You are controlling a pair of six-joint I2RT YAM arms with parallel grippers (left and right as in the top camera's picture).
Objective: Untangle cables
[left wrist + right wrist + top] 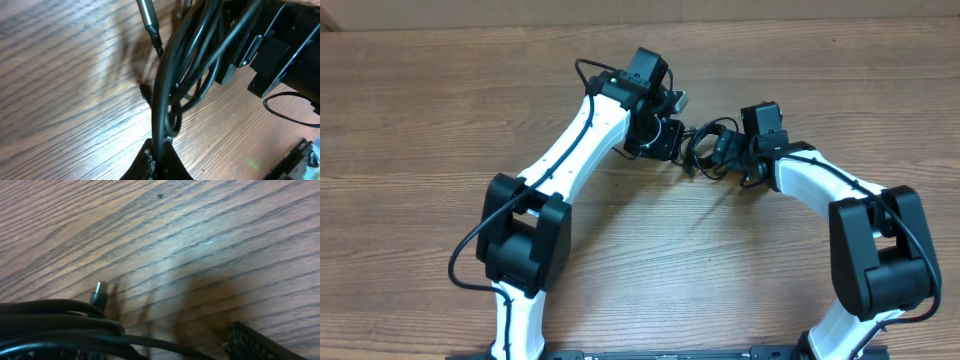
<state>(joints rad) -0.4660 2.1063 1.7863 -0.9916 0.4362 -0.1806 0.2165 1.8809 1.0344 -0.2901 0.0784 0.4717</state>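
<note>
Well, the left gripper [157,159] is pinched tight on the cables [165,85] — a bundle over the wooden table [440,110] — and the right gripper [722,150] sits just beside; whether it grips, I cannot tell.

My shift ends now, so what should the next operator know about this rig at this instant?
Left gripper: shut on the cables, with several strands running out of it.
Right gripper: at the far side of the same bunch; whether it grips cannot be told.
Cables: one tangled bunch between the two grippers, held up over the table; one plug sticks out of it.
Done: nothing separated yet.
Left: pull the strands apart.
</note>
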